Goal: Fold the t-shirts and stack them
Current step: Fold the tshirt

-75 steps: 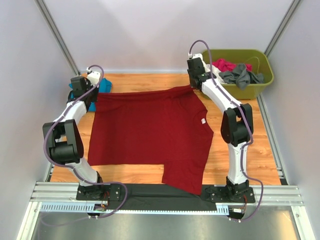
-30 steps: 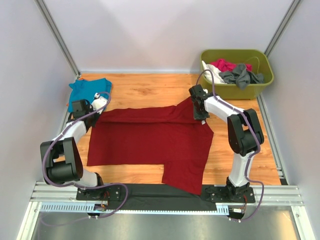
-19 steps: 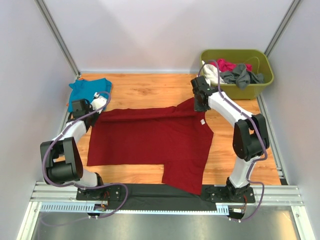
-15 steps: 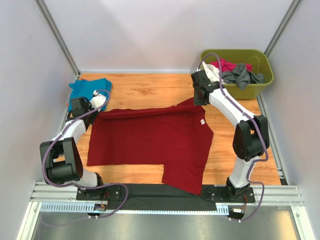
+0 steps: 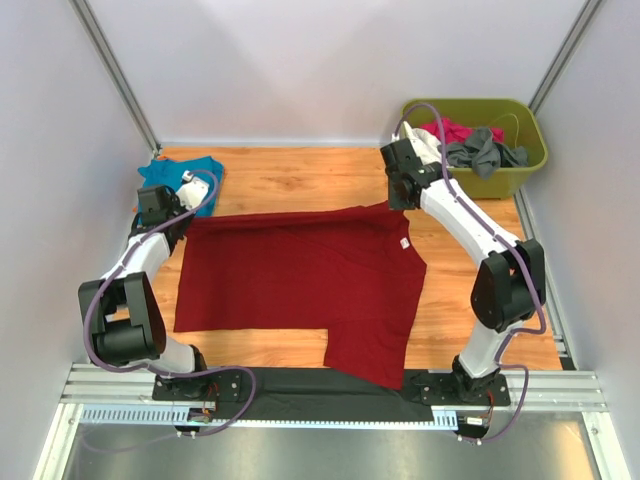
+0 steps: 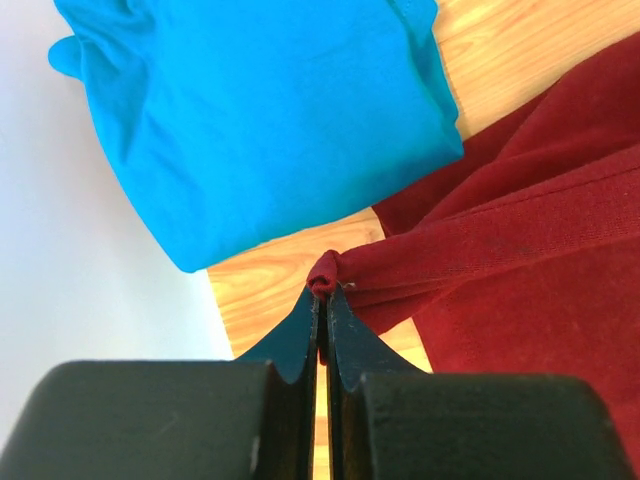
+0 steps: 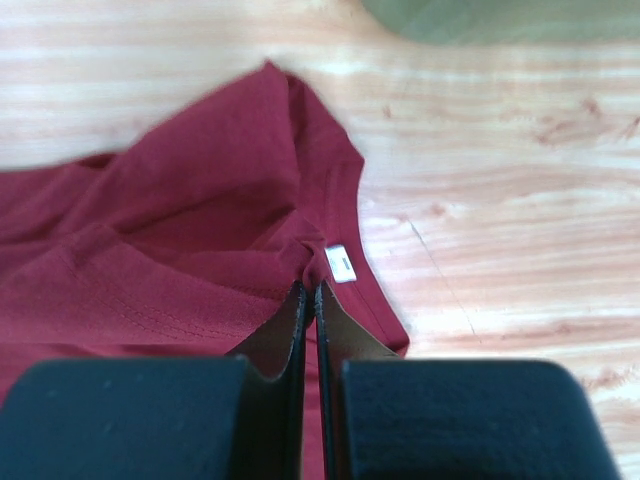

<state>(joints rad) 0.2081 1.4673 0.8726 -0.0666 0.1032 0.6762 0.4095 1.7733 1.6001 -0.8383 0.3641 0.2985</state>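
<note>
**A:** Where is the dark red shirt [image 5: 300, 270]?

**B:** It lies spread flat on the wooden surface [image 5: 300, 175]. Its far edge is drawn straight between the two arms.

**A:** What about the left tool [image 6: 322, 292]?

**B:** Its jaws are pressed together on a small bunch of red cloth at the shirt's far left corner.

**A:** And the right tool [image 7: 308, 290]?

**B:** It is closed just as narrowly. It pinches red cloth at the shirt's far right corner, just beside the white label [image 7: 340, 263] at the collar, and the fabric tents up toward it.

**A:** Where is the teal-blue shirt [image 6: 260, 120]?

**B:** It lies folded just beyond the red shirt's far left corner. I cannot tell whether the two touch.

**A:** Anything else there?

**B:** A green basket [image 5: 510, 183] sits beyond the red shirt's far right corner, apart from it. Garments [image 5: 470, 145] in pink, white and dark grey are heaped inside.
</note>
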